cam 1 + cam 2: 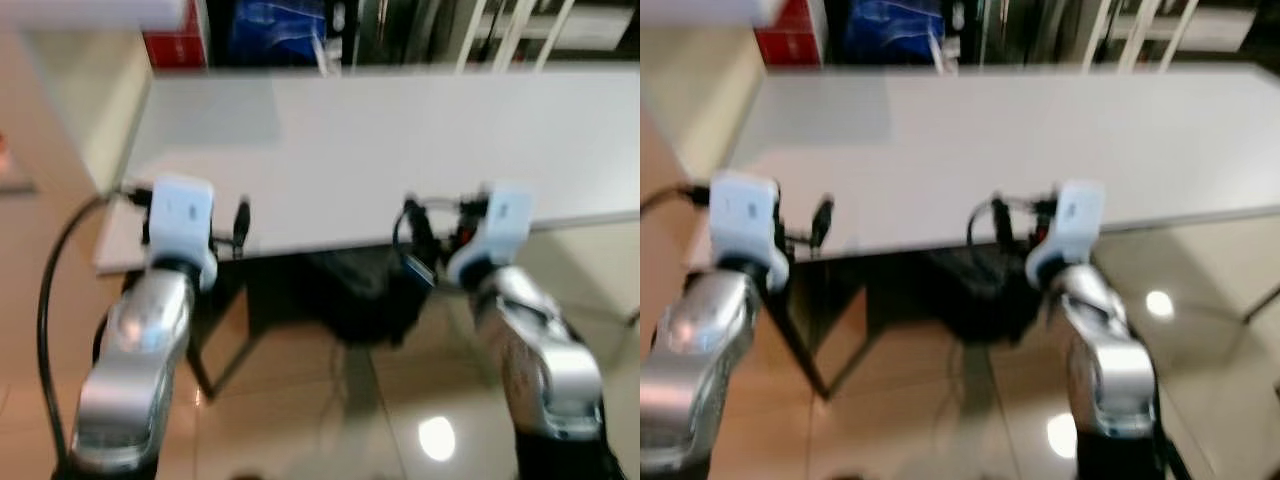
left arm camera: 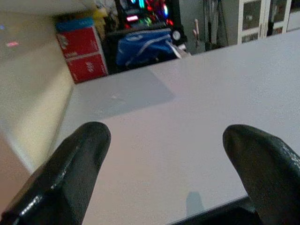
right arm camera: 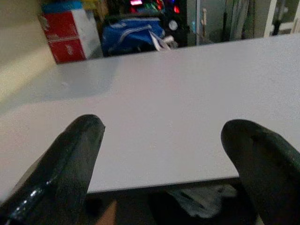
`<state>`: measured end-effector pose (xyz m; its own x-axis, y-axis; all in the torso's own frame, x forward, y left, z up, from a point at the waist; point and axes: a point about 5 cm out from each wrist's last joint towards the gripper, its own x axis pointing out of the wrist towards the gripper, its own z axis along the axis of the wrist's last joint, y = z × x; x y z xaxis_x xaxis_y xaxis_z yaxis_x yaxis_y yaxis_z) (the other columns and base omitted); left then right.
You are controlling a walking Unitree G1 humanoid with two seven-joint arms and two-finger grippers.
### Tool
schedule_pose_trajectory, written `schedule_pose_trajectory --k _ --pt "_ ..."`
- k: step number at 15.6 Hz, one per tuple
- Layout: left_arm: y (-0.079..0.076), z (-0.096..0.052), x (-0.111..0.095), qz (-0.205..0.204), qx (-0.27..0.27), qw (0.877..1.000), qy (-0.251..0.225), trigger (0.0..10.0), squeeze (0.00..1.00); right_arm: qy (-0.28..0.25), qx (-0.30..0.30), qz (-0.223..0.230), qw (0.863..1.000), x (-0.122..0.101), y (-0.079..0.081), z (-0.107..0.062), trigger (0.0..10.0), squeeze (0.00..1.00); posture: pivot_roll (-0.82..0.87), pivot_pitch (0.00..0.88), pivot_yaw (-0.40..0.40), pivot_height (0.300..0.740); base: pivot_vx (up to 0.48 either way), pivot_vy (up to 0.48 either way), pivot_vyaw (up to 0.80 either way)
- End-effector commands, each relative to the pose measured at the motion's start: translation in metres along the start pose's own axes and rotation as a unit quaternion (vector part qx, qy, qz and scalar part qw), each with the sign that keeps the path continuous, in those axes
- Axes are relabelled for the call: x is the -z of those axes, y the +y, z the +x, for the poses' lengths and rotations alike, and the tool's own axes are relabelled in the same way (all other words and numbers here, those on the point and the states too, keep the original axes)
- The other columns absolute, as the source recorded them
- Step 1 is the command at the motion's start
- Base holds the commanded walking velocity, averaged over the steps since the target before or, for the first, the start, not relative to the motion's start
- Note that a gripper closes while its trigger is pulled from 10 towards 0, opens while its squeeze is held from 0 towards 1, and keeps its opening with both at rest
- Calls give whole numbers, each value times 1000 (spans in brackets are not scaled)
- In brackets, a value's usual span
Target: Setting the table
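A long white table (image 1: 400,140) stretches across the eye views in front of me, its top bare. Both silver arms reach toward its near edge. My left gripper (image 2: 166,154) is open, with its two black fingers (image 2: 70,173) spread wide over the table's near left part and nothing between them. The right gripper (image 3: 161,154) is open too, its fingers (image 3: 262,164) apart at the table's front edge, holding nothing. No tableware can be made out on the top. The eye views are blurred.
Red boxes (image 2: 82,51) and a blue bag (image 2: 140,44) stand behind the table's far left end. A cream wall (image 1: 100,100) borders the left side. White shelving (image 1: 520,30) rises at the far right. A dark heap (image 1: 350,290) lies under the table on the glossy floor.
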<state>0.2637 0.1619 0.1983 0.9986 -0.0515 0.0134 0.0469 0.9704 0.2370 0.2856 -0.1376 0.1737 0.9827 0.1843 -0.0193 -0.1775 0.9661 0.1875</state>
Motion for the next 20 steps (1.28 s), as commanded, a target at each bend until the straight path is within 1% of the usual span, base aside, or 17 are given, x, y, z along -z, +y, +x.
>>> schedule_pose_trajectory --k 1,2,3,6,7,8,9,11,12,13,14,20 --pt "6 1 -1 11 -12 1000 -1 10000 0 -12 -11 17 1000 -8 8 2 10000 1000 0 13 -48 740 0 480 0" --pt "7 2 -2 10 -15 1000 -4 10000 0 -7 -19 -7 1000 -8 9 2 10000 1000 5 11 -48 740 0 480 0" --pt "7 2 -3 13 -16 1000 -6 10000 0 -6 -31 -19 999 -7 11 2 10000 1000 8 10 -49 740 0 480 0" --pt "7 2 -4 18 -16 1000 -10 10000 0 -13 -41 -15 999 -8 15 3 10000 996 10 9 -52 740 0 480 0" --pt "8 2 -5 23 -19 999 -13 10000 0 -18 -46 -10 999 -9 16 4 10000 808 14 5 -54 740 0 480 0" --pt "8 2 -5 23 -19 999 -13 10000 0 -18 -48 -8 999 -10 16 5 10000 310 15 5 -54 740 0 480 0" --pt "8 2 -5 23 -18 999 -14 10000 0 -18 -50 -7 999 -10 17 5 10000 188 17 1 -53 740 0 480 0" --pt "8 2 -5 24 -18 999 -14 10000 0 -18 -52 -6 998 -11 17 6 10000 196 17 0 -53 740 0 480 0" --pt "8 2 -6 23 -18 999 -15 10000 0 -18 -56 -1 998 -11 18 6 10000 275 18 0 -53 740 0 480 0" --pt "8 2 -6 23 -18 999 -15 10000 0 -19 -63 7 998 -11 19 6 10000 749 19 0 -55 740 0 480 0" --pt "8 2 -6 24 -18 999 -16 10000 0 -22 -67 19 997 -12 19 6 10000 1000 19 0 -56 740 0 480 0" --pt "8 1 -6 25 -20 999 -16 10000 0 -15 -75 22 997 -10 19 6 10000 1000 20 0 -56 740 0 480 0"
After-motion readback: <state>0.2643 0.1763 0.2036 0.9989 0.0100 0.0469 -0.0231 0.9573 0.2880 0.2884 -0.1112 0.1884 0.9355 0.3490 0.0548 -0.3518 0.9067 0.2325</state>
